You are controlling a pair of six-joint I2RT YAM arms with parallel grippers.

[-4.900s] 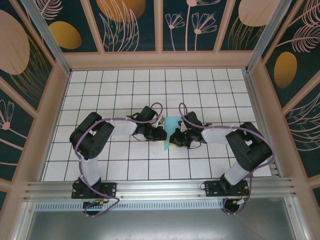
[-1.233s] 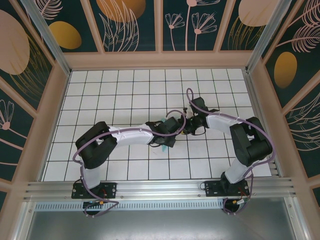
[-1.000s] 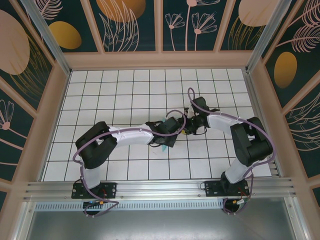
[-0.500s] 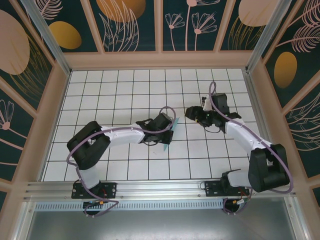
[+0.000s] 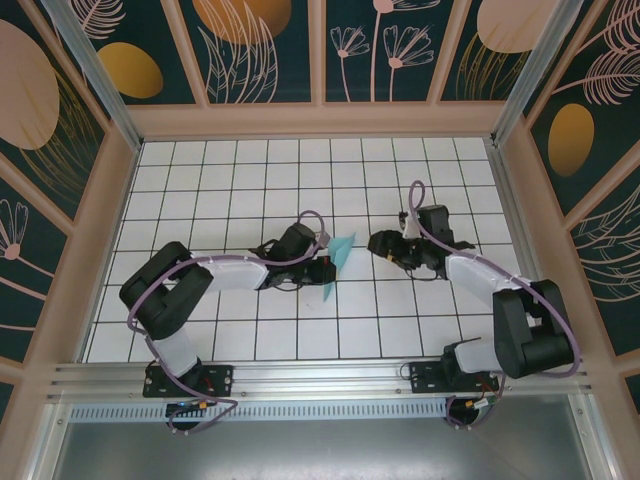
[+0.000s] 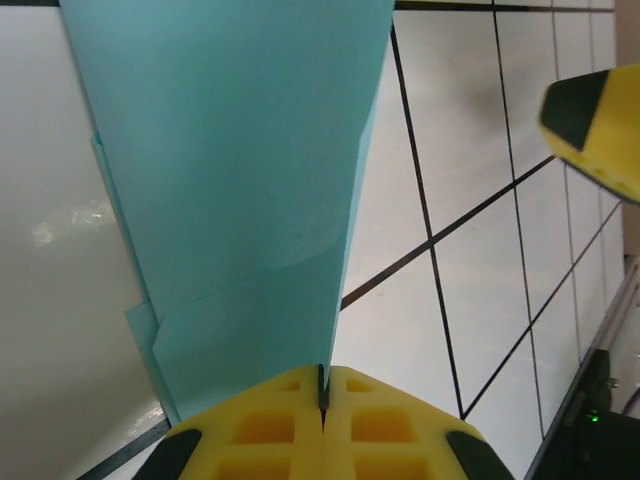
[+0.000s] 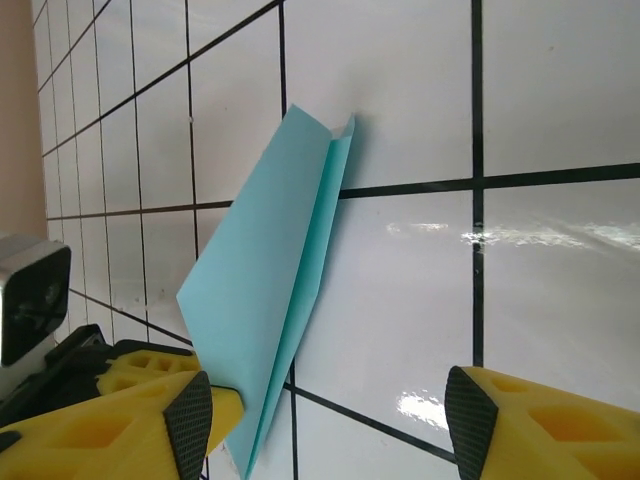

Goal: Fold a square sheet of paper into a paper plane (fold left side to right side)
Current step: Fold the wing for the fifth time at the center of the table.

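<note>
The square sheet of paper is folded into a slim, pointed turquoise paper plane [image 5: 342, 248] near the middle of the white grid table [image 5: 250, 190]. My left gripper [image 5: 326, 264] is shut on it. In the left wrist view the yellow fingers [image 6: 270, 430] pinch the plane's [image 6: 230, 180] lower edge, with layered folds rising from them. My right gripper [image 5: 381, 243] stands open a short way right of the plane, apart from it. In the right wrist view the plane [image 7: 270, 290] stands on edge in front of my open right gripper [image 7: 330, 425], whose left fingertip [image 7: 190, 420] is close beside it.
The table is walled by a beige frame [image 5: 320, 120] with dark floral panels behind and at both sides. The metal rail [image 5: 320, 378] carrying the arm bases runs along the near edge. A yellow finger of the right gripper [image 6: 595, 130] shows at the left wrist view's upper right.
The right gripper opened, let go of the paper and drew back to the right. The left arm pulled back to the left, still holding the folded paper.
</note>
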